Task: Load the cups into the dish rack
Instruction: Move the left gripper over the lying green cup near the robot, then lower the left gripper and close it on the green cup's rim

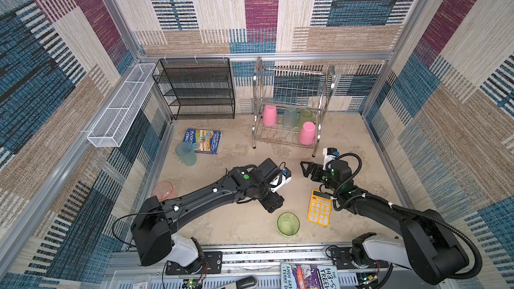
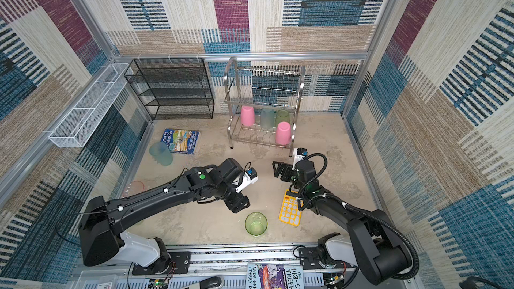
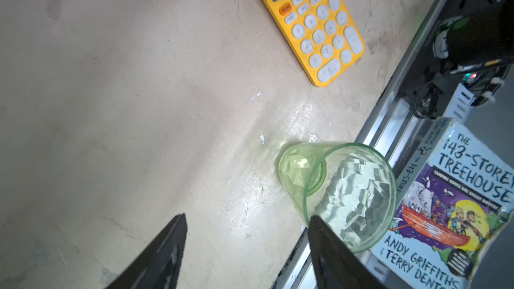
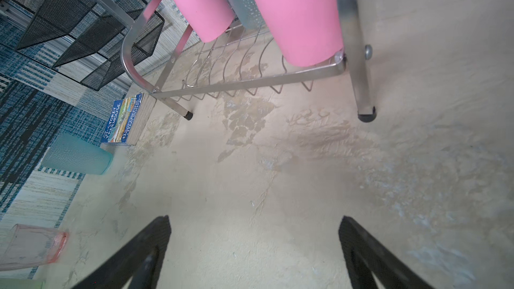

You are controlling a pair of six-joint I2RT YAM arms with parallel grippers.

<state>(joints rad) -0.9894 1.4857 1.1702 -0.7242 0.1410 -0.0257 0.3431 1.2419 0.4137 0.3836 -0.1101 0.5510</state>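
1. The dish rack (image 1: 332, 82) is seen at 12 o'clock on the table (image 1: 236, 226) in both top views, close to the back wall.
2. Four cups are held on its lower tier: a rear pink cup (image 1: 269, 115) toward 9 o'clock, a racked teal cup (image 1: 289, 118) and a racked green cup (image 1: 305, 115) behind, and a front pink cup (image 1: 307, 133) at the 4 o'clock corner. The pink ones are set mouth down.
3. Four cups are left on the table: a loose green cup (image 1: 288, 223) standing mouth up at 6 o'clock, a loose teal cup (image 1: 185, 153) at 10 o'clock, a salmon cup (image 1: 164, 190) at 9 o'clock, and another green cup mostly hidden by the left arm.
4. The loose teal cup is placed just beside a corner of the blue book (image 1: 204, 140).
5. A yellow calculator (image 1: 319, 209) is laid flat at 4 o'clock, near the loose green cup but apart from it.
6. The left gripper (image 3: 247, 221) is held above the table just at 11 o'clock of the loose green cup. Its fingers are spread with nothing between them. One fingertip is seen against the cup's rim in the left wrist view, but contact cannot be judged.
7. The right gripper (image 4: 254, 221) is held at 6 o'clock of the rack, with its fingers spread wide over bare table and nothing gripped.
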